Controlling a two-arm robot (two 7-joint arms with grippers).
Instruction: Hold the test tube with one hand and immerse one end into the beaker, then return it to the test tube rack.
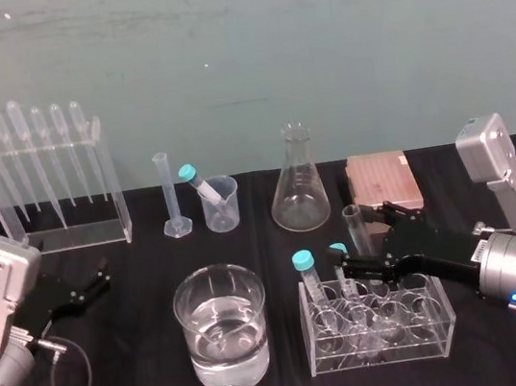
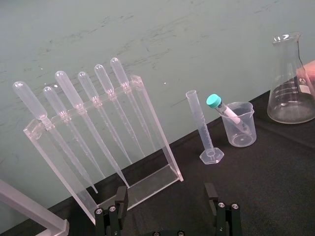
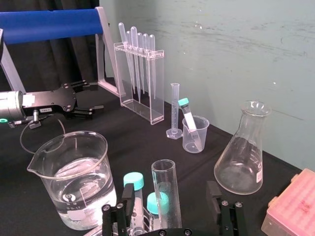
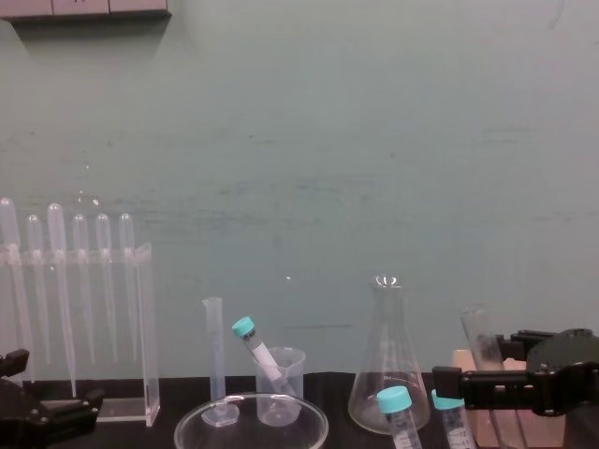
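Right gripper reaches in from the right, over the back row of the test tube rack. Its fingers are spread apart, one on each side of the test tube. In the right wrist view the tube stands between the two fingers with a gap on both sides, so not clamped.

Test tube is upright, open rim up, its lower end down in the rack's back row. Two teal-capped tubes are in the same rack, just to its left. Rack is clear acrylic, front right on the black table.

Beaker of water is just left of the rack, apart from it, roughly half full.

Left gripper is low at the far left of the table, fingers apart, holding nothing, in front of the pipette stand.

Back row, left to right:
- graduated cylinder
- small plastic beaker with a teal-capped tube leaning in it
- conical flask
- pinkish box, behind the rack and near the right gripper
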